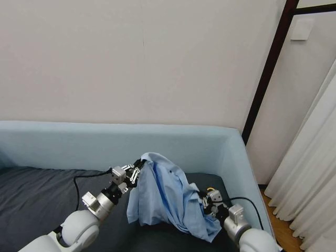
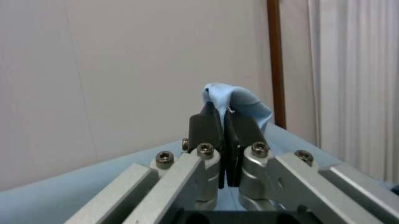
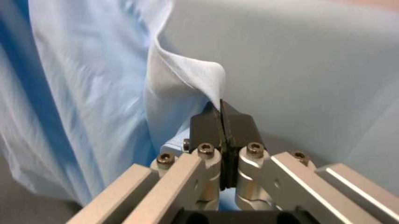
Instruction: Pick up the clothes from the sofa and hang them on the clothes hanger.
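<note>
A light blue shirt (image 1: 163, 197) hangs lifted above the dark seat of the pale blue sofa (image 1: 105, 144). My left gripper (image 1: 140, 167) is shut on the shirt's upper edge, holding it up in front of the sofa back. In the left wrist view the fingertips (image 2: 215, 123) pinch a fold of blue cloth (image 2: 240, 102). My right gripper (image 1: 206, 201) is shut on the shirt's lower right part, near the sofa's right arm. The right wrist view shows its black pads (image 3: 209, 126) clamped on a thin edge of the fabric (image 3: 193, 70).
The sofa's right armrest (image 1: 239, 168) stands close beside the right gripper. A dark wooden door frame (image 1: 268, 68) and white curtains (image 1: 310, 173) lie to the right of the sofa. The dark grey seat cushion (image 1: 37, 194) stretches off to the left.
</note>
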Robot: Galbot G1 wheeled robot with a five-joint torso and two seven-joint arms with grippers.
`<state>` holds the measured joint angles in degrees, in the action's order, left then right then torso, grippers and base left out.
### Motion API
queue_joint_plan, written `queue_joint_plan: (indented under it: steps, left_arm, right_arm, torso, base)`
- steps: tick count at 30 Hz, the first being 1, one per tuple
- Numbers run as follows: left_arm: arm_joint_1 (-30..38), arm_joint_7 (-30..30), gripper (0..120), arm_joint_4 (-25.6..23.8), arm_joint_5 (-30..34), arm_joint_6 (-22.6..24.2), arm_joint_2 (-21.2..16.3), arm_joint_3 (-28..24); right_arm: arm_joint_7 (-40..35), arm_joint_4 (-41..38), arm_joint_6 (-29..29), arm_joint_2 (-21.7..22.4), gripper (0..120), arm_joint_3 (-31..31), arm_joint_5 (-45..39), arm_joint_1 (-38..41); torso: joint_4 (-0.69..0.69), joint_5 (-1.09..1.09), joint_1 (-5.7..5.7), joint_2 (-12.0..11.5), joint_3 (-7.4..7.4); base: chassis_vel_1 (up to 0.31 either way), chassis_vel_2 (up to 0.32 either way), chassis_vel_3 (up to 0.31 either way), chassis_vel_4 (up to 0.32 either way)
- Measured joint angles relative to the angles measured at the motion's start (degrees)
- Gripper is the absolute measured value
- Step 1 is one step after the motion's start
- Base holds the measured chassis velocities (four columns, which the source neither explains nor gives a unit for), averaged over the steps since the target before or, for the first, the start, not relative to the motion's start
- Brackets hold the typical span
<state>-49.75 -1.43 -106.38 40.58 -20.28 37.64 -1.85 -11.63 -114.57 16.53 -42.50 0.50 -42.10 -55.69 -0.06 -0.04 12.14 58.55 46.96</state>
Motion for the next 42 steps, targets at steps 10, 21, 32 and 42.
queue_joint_plan:
  steps: [10, 21, 32, 42]
  left_arm:
    - [30.5, -4.08, 0, 12.5, 10.92, 7.53, 5.34, -18.1]
    - [48.27, -6.48, 0, 21.84, 9.92, 7.96, 7.74, -23.12]
    - [29.98, -13.73, 0, -0.69, 8.39, 11.56, -8.27, -4.3]
    - [22.75, -20.47, 0, -20.17, 12.95, 17.24, -21.99, 5.89]
  right_arm:
    - [-0.85, 3.87, 4.66, 7.21, 0, -12.02, -14.19, 33.98]
    - [-5.23, 15.32, 8.39, 2.15, 0, -23.45, -24.0, 63.31]
    - [-9.63, 0.58, 13.23, 6.93, 0, -22.37, -36.14, 64.78]
    - [-12.69, -18.41, 17.44, 19.52, 0, -7.29, -53.35, 57.17]
  torso:
    - [-0.06, 0.0, 0.01, -0.01, 0.03]
    - [0.01, -0.02, 0.01, -0.01, 0.0]
    - [0.06, -0.04, -0.01, 0.0, -0.02]
    - [-0.04, 0.02, -0.02, 0.01, -0.02]
  base:
    - [0.0, 0.0, 0.0, 0.0]
    - [0.0, 0.0, 0.0, 0.0]
    - [0.0, 0.0, 0.0, 0.0]
    - [0.0, 0.0, 0.0, 0.0]
